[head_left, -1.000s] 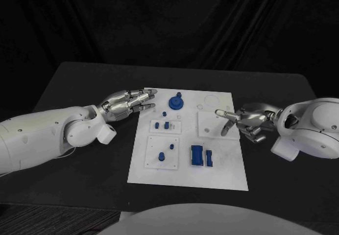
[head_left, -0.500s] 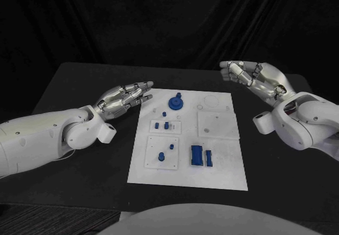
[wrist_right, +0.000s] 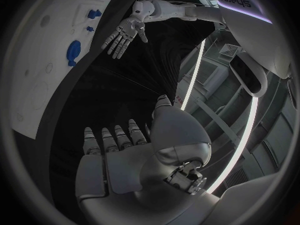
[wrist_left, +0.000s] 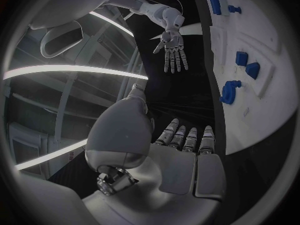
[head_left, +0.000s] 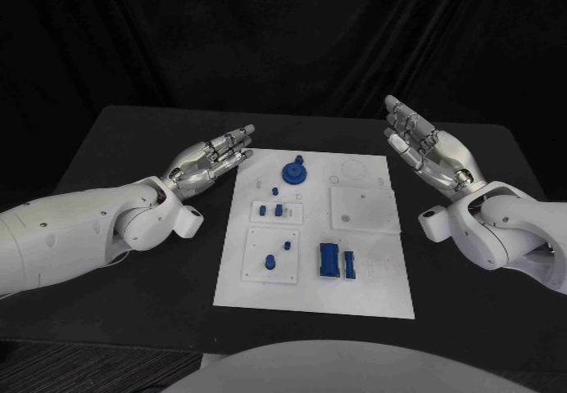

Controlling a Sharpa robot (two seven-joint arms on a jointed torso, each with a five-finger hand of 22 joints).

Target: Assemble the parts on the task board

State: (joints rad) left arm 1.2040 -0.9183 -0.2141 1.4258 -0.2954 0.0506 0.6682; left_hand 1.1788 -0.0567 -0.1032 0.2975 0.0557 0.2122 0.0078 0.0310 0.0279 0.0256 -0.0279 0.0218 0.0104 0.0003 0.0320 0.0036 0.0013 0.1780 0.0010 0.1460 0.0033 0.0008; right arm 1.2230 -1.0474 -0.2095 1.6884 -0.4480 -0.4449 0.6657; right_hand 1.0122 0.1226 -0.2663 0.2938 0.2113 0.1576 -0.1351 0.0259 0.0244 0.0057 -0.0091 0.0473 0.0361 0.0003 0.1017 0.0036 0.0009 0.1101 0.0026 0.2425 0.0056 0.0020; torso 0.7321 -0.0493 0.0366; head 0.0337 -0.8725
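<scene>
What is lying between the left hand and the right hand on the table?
In the head view, the far part of the white board with a round blue part lies between the left hand and right hand.

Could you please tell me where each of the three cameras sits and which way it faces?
Head view: on the head, looking down at the white board; both arms show.
Left wrist view: behind the left robot hand, facing the board's edge and the right robot hand.
Right wrist view: behind the right robot hand, facing the left one.
All three share the round blue part.
</scene>
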